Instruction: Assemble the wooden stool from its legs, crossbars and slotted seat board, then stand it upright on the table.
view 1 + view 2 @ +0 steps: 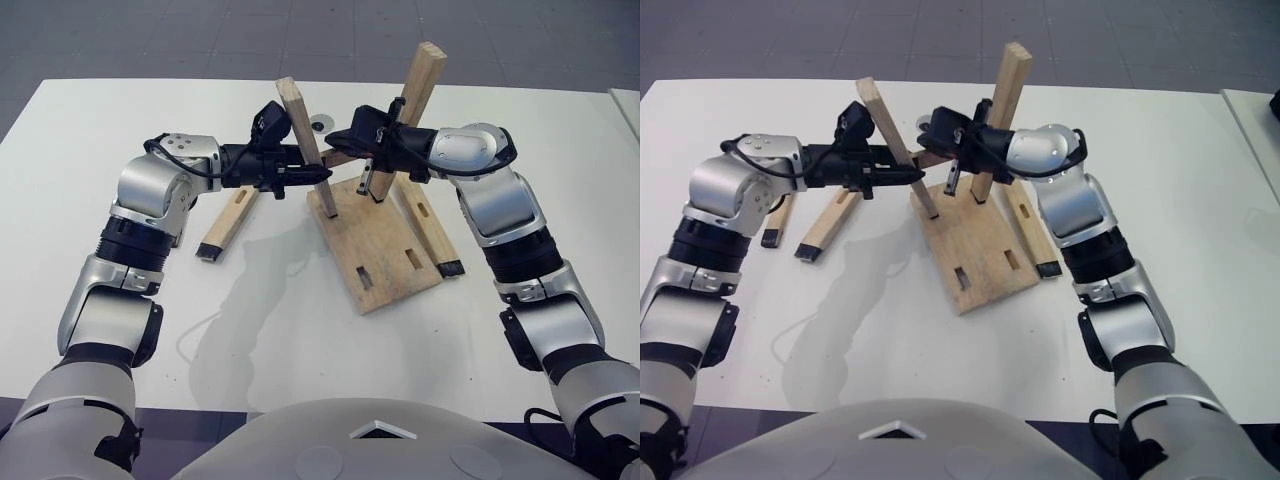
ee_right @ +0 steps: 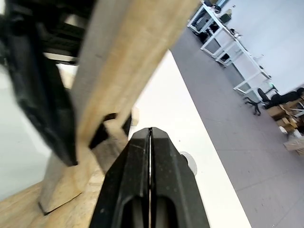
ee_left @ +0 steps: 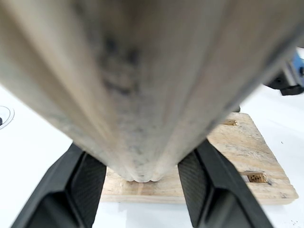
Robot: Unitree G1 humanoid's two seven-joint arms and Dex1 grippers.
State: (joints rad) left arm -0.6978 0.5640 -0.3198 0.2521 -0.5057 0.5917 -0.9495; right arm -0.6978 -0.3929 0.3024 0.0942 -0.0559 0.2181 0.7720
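The slotted seat board (image 1: 385, 250) lies on the table. Two wooden legs stand in it. My left gripper (image 1: 312, 175) is shut on the left leg (image 1: 298, 125), its fingers (image 3: 78, 185) pressing on either side of the wood. The right leg (image 1: 418, 85) leans up past my right wrist. My right gripper (image 1: 338, 135) hangs between the two legs, fingers (image 2: 151, 156) shut together with nothing visible between them. A short crossbar (image 1: 340, 158) spans between the legs just below it.
One loose leg (image 1: 230, 220) lies left of the board, and another (image 1: 776, 222) lies farther left. A further leg (image 1: 432, 238) with a black foot rests along the board's right side. A small round disc (image 1: 320, 124) sits on the table behind the legs.
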